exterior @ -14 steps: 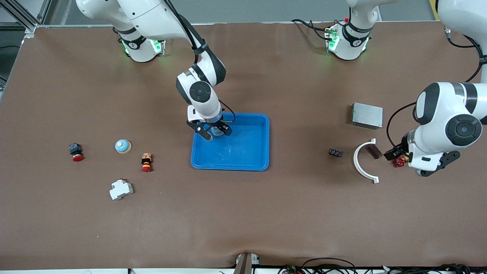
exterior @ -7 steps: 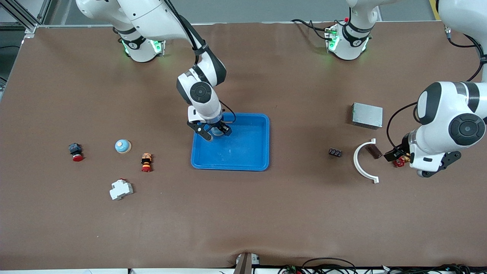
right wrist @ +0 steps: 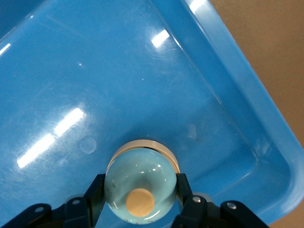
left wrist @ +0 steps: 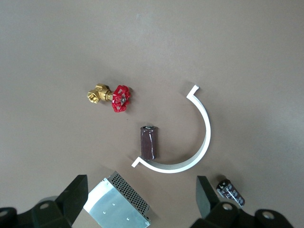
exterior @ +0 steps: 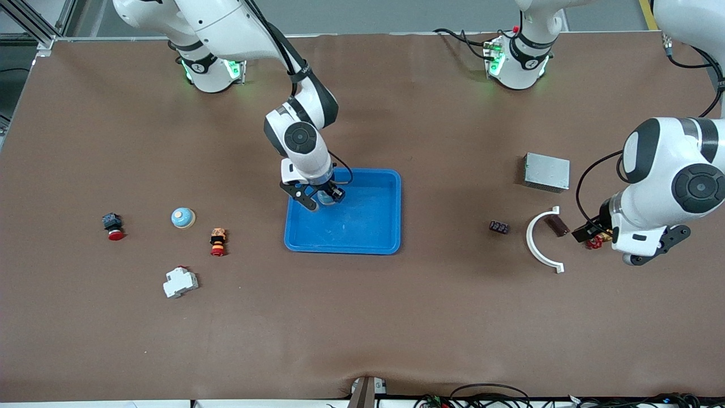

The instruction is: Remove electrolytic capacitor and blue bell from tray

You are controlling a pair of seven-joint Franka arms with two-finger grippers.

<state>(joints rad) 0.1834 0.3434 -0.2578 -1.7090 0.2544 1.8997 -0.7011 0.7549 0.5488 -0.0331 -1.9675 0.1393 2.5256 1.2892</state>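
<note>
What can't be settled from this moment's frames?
- Whether the bell between the right gripper fingers touches the blue tray floor: no view shows its underside.
- In the front view the bell is mostly hidden by the right gripper.
- The parts behind the left gripper fingertips are cut off by the left wrist view's edge.

Brown capacitor (left wrist: 148, 142) inside white curved bracket (left wrist: 192, 137), red valve (left wrist: 110, 96)

Table: brown mat-covered surface (exterior: 396, 317) filling nearly the whole front view.
Frame: aluminium rail (exterior: 34, 22) at one upper corner.
Floor: grey strip (exterior: 396, 14) along the top.
</note>
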